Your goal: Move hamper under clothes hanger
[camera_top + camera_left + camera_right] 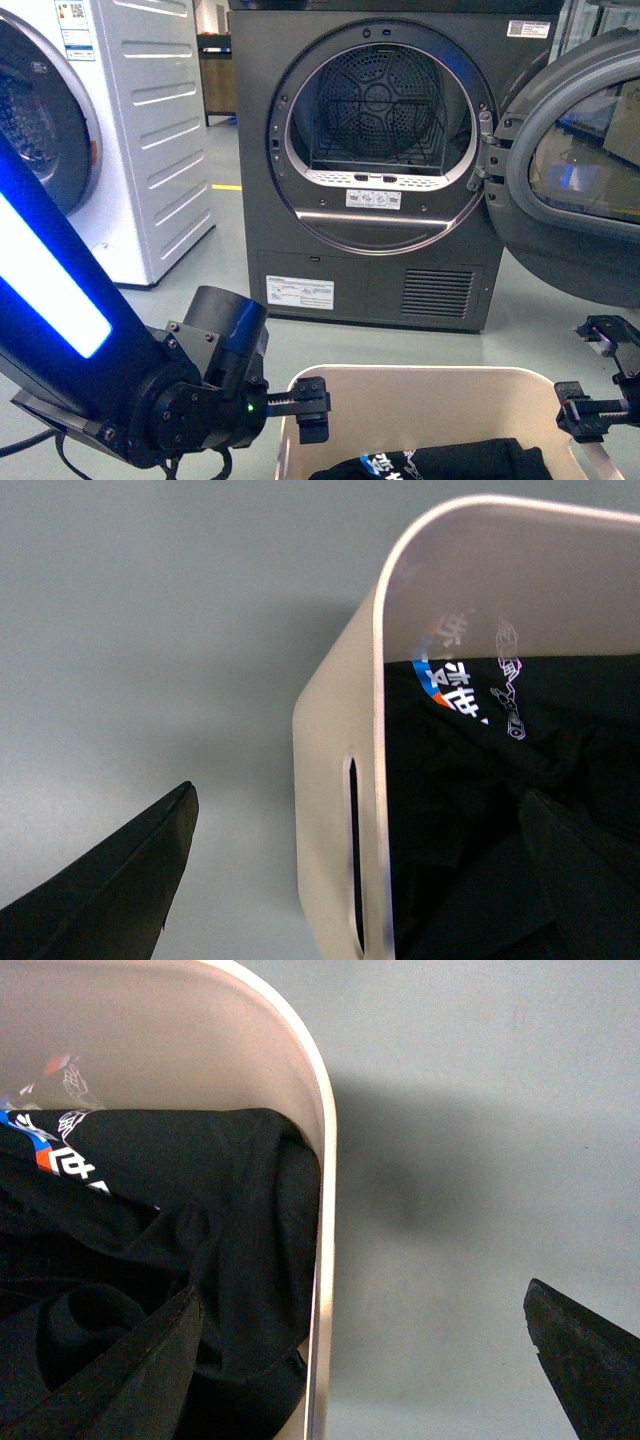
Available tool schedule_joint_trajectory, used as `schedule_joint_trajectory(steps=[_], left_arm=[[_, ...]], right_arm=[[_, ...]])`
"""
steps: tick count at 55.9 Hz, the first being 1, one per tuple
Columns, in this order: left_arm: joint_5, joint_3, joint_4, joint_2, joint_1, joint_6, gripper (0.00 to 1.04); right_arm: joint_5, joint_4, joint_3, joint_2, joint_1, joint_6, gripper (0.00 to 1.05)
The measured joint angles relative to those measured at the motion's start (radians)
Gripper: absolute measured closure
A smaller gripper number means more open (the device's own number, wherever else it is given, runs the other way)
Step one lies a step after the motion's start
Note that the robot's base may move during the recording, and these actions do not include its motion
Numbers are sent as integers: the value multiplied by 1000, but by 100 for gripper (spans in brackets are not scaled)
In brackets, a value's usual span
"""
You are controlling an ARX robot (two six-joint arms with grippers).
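Hamper [430, 400] before the grasp, both arms in position. Principal hazard: the smooth, tapered walls offer little purchase, so a grip closed high at the rim may slip once the tub is pulled, and uneven closure of the two sides would probably twist it off line. Second hazard: the inner finger of each gripper hangs over the black T-shirt [440, 462], and cloth caught between pad and wall would likely weaken the hold or drag the garment out. Third hazard: the open dryer door [580, 160] projects at far right, and a wide swing of the right arm could strike it. The clothes hanger appears in no view, so the direction of travel cannot be judged. Position: the hamper stands on the floor at near centre, in front of the dryer [370, 280]. The left gripper [360, 792] straddles its left wall at the slot handle [352, 810], jaws apart, one finger outside, one inside, neither touching. The right gripper [362, 1295] straddles the right wall likewise, jaws apart, the wall lying nearer the inner finger.
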Motion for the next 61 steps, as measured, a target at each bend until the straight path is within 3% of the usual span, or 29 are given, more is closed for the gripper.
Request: schedule_joint_trajectory(steps=[10,22,28,34,38,54,61], left_arm=[[-28,47,-51,69,-29,13,7],[-43,89,-111,100,-43,24,7],[-50,114,-150,108,-45,32,7],[-52,138,-191,117,-46,38,7],[-55,151,-227,123,-47,44,8],[-52,169,-277,132,-49,47,52],[-50,175,-281,132,-50,47,69]], right_arm=[[-3,-24,2,21,-12,-10,8],[-8,-43,17,53,-18,-11,20],[-8,-54,23,61,-19,-10,19],[-11,-66,26,64,-20,-10,31],[-11,-75,30,66,-20,-10,45],[-31,-89,35,79,-16,-10,90],[-29,-89,36,79,-11,-4,102]])
